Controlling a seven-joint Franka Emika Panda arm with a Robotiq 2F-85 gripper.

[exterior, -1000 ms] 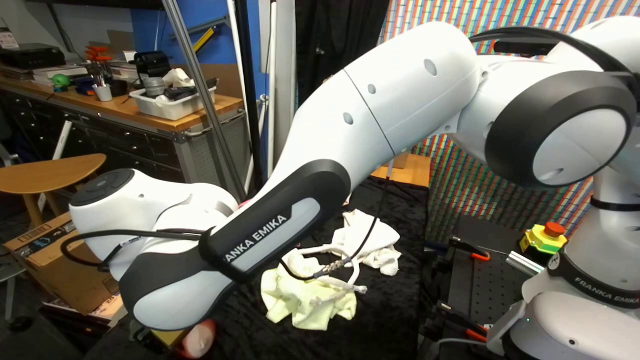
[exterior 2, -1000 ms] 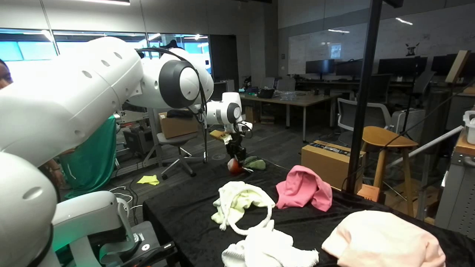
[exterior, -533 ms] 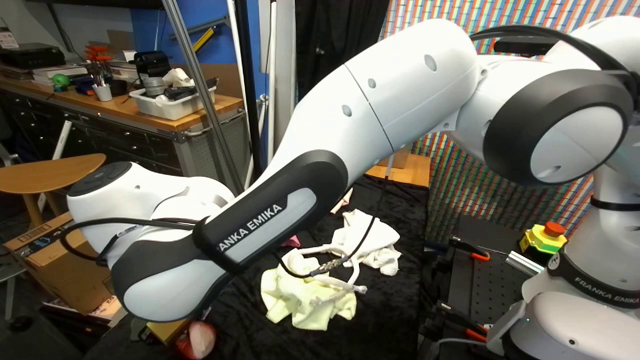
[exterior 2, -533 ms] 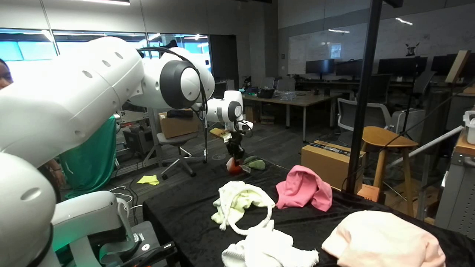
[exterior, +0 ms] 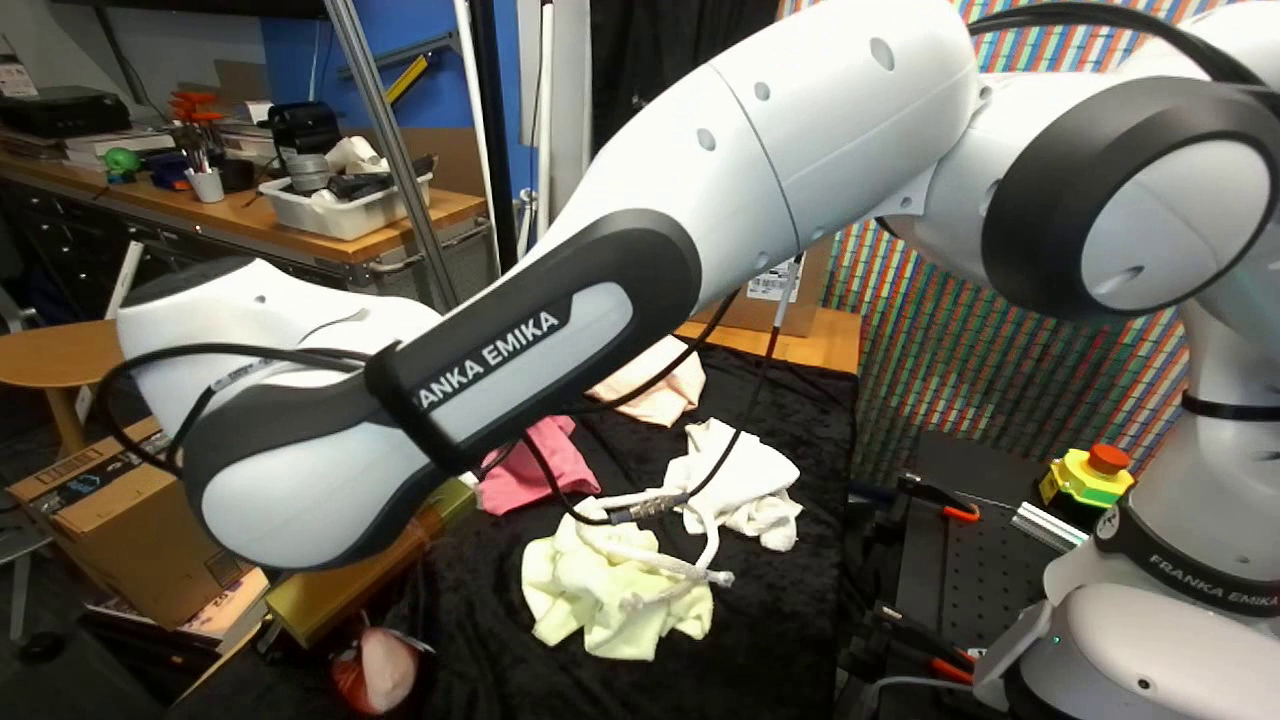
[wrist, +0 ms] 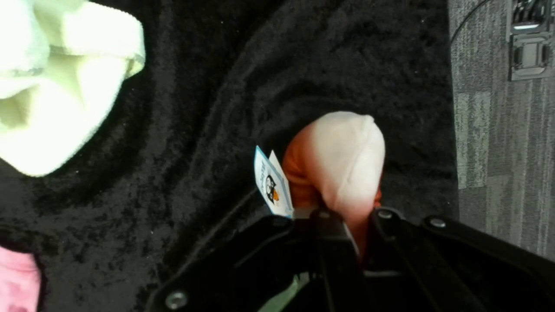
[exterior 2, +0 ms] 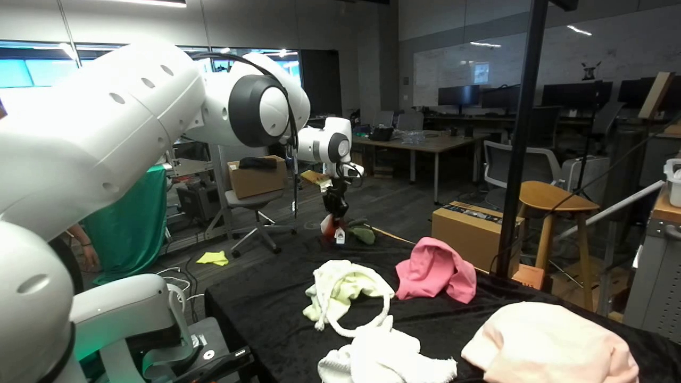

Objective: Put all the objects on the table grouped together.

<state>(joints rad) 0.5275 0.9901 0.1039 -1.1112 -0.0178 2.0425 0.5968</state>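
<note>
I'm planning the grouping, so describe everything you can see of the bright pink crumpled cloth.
The bright pink crumpled cloth looks plain and soft, part of it raised in a hood-like peak over a shadowed hollow. It lies on the black cloth-covered table; the jaws do not touch it. In the wrist view only an edge shows, a gap separating it from the pale yellow-green cloth. In an exterior view the white robot arm hides part.

In an exterior view a ceiling light (exterior 2: 151, 2) glows above a dim background, and the white Franka arm (exterior 2: 122, 119) partly burns out. In the wrist view the pale-green cloth (wrist: 69, 82) is overexposed, the black velvet cover (wrist: 208, 121) grainy.
</note>
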